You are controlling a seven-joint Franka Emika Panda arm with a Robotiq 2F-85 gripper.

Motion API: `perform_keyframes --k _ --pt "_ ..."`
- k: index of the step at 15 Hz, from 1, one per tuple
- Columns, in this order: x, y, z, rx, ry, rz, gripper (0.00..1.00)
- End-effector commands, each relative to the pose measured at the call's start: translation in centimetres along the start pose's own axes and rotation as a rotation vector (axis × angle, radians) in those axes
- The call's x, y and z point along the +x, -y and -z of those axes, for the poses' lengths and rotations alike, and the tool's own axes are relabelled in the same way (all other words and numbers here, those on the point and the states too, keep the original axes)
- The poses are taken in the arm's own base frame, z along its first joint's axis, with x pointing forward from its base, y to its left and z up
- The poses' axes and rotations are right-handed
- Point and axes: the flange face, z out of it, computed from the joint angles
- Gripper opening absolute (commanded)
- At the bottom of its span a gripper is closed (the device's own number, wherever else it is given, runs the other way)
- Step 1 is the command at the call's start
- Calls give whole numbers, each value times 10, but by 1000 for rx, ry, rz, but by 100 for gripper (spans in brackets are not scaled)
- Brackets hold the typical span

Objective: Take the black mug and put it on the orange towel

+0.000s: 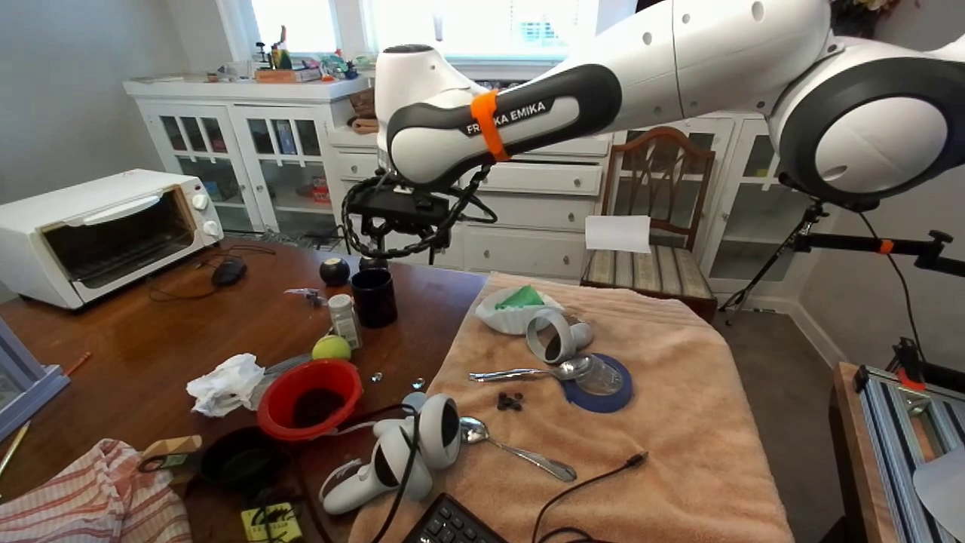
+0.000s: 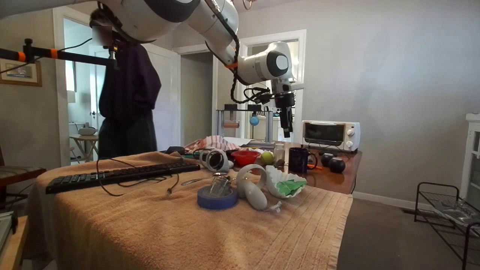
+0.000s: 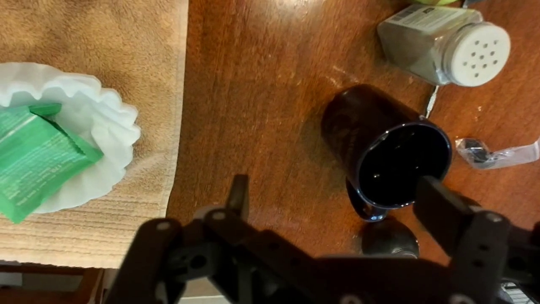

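The black mug stands upright below the gripper, spread wide and empty.

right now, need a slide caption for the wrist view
Open gripper above the wooden table; black mug standing ungrasped, orange towel at frame left.

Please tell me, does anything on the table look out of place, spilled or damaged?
A crumpled white wad of thin material lies on the brown wooden table near the round red bowl, like litter. The yellow-green tennis ball also seems odd beside that bowl. I make out no spill or damage.
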Motion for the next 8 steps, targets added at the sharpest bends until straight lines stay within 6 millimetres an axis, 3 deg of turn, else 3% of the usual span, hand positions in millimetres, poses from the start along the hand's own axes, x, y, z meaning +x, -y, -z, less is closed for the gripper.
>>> perform_keyframes --k 1,8 --pt "1 -2 -22 -37 14 -44 100" --pt "11 -6 -57 -13 38 -114 100"
